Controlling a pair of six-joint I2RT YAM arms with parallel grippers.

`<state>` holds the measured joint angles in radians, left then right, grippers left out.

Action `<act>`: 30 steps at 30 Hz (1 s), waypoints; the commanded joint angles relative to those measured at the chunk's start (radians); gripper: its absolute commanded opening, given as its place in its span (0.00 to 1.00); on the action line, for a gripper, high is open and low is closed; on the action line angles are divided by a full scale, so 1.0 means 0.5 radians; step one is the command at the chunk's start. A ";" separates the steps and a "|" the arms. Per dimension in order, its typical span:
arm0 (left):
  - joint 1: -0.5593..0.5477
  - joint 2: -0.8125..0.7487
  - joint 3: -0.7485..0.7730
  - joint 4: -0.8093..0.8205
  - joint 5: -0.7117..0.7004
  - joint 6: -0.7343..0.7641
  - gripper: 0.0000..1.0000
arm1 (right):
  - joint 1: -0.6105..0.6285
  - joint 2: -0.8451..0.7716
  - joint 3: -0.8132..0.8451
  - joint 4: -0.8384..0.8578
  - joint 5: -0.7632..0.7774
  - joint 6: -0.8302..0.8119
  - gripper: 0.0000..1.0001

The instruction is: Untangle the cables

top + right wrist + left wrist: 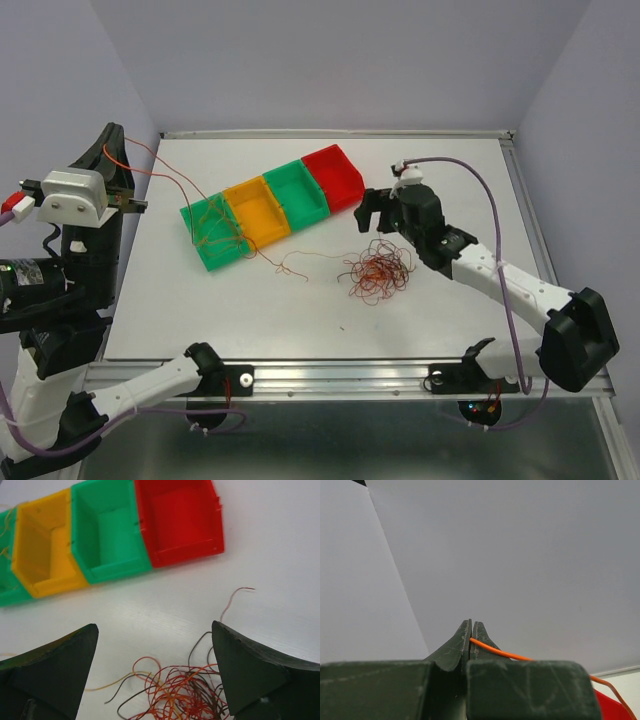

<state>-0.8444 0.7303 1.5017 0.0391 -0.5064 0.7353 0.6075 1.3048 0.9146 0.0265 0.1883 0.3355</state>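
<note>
Top external: roundish tangle (pixel 377 272) of hair-thin wires, red, orange and dark brown, loosely looped, no clear long axis, lying on the matte white tabletop (pixel 300 320) near a diagonal row of glossy plastic bins: end green bin (pixel 215 240), yellow bin (pixel 258 212), second green bin (pixel 297 193), red bin (pixel 338 175). Left claw (pixel 112 140) raised at far left, dark tapered fingers pressed together, pinching one orange strand (pixel 165 175). Strand's long axis slanting down and right from the tips to the end green bin, more thin wires draped there. Right claw (pixel 372 215) just beside the tangle, blunt dark wedge fingers spread wide, holding nothing. Right wrist: one dark-red end (pixel 235 597) curling up out of the tangle.
</note>
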 commanded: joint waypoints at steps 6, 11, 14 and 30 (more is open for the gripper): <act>-0.002 0.003 -0.003 0.106 0.031 -0.019 0.00 | 0.337 0.108 -0.038 0.153 -0.892 -0.904 1.00; -0.002 -0.028 -0.009 0.103 0.028 -0.019 0.00 | 0.457 0.433 0.162 0.094 -1.036 -1.143 1.00; 0.001 -0.034 0.003 0.091 0.025 -0.023 0.00 | 0.469 0.590 0.266 0.064 -1.110 -1.229 1.00; 0.001 -0.052 0.022 0.139 -0.147 0.033 0.00 | 0.185 0.186 -0.328 0.435 -0.094 -0.117 0.01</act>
<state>-0.8444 0.7170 1.5002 0.0402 -0.5270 0.7292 0.8043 1.4864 0.8555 0.1593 -0.0345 0.0029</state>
